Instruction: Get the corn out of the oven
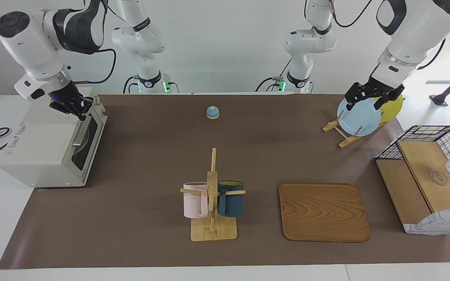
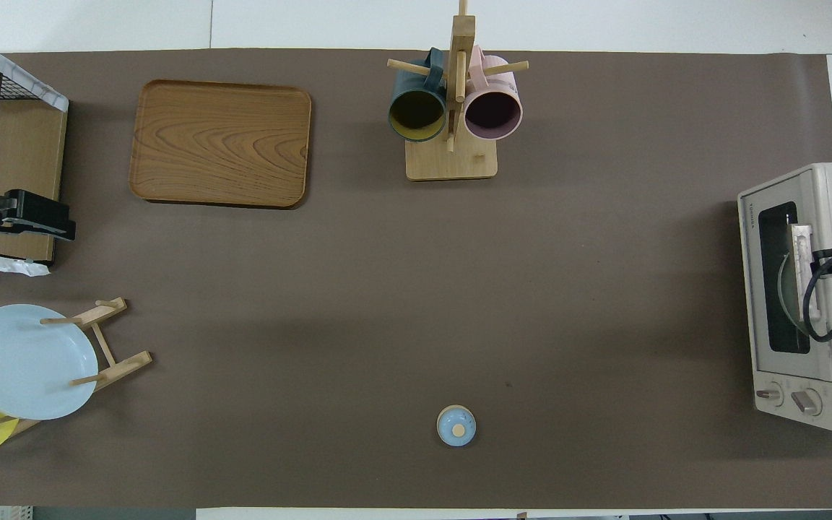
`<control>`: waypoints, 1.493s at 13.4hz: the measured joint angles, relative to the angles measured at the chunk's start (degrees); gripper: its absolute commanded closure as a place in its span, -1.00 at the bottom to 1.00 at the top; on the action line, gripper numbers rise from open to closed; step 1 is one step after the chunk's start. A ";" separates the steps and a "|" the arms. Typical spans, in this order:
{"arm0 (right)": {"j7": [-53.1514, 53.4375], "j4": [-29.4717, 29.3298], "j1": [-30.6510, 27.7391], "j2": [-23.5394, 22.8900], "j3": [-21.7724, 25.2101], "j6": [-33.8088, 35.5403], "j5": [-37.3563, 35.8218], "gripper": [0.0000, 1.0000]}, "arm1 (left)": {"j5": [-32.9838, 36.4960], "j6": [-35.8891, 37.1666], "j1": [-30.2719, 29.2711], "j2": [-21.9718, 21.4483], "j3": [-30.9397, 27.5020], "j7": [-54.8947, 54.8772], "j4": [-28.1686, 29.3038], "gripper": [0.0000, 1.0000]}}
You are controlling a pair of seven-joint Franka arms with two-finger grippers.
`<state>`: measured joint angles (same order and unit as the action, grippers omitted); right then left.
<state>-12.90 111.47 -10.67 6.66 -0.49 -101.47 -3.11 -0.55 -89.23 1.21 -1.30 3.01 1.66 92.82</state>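
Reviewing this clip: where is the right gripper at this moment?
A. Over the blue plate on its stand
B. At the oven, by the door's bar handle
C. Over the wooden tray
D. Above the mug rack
B. In the facing view the right gripper is at the top front edge of the oven, right by the handle of its door; the left gripper is the one over the blue plate.
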 measured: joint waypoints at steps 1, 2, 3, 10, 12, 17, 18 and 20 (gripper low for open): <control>0.00 0.37 0.00 -0.02 0.00 -0.39 0.00 1.00 | 0.00 0.00 0.00 0.00 0.00 0.00 0.00 -1.00; 0.00 0.71 0.00 -0.12 0.00 -1.00 0.00 1.00 | 0.00 0.00 0.00 0.00 0.00 0.00 0.00 -1.00; 0.00 1.01 -0.02 -0.39 0.00 -1.55 0.00 1.00 | 0.00 0.04 0.00 0.00 0.00 0.00 0.00 -1.00; 0.00 1.45 -3.15 -4.09 0.07 -4.27 0.00 1.00 | 0.00 0.07 -0.01 0.00 0.04 0.00 0.00 -1.00; 0.00 1.46 -3.19 -4.29 0.06 -4.27 0.00 1.00 | 0.00 0.07 -0.01 0.00 0.04 0.00 0.00 -1.00; 0.00 2.25 -3.18 -4.32 0.06 -4.87 0.00 1.00 | 0.00 0.02 -0.01 0.00 0.04 -0.01 0.00 -1.00; 0.00 2.32 -3.17 -4.28 0.04 -4.94 0.00 1.00 | 0.00 0.02 -0.01 0.00 0.04 -0.01 0.00 -1.00; 0.00 2.40 -3.09 -4.25 -0.10 -4.96 0.02 1.00 | 0.00 0.02 -0.01 0.00 0.04 -0.01 0.00 -1.00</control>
<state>-12.90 113.87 -13.75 2.41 -0.59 -106.43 -3.09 -0.55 -89.21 1.20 -1.30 3.04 1.65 92.82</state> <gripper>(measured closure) 0.991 0.000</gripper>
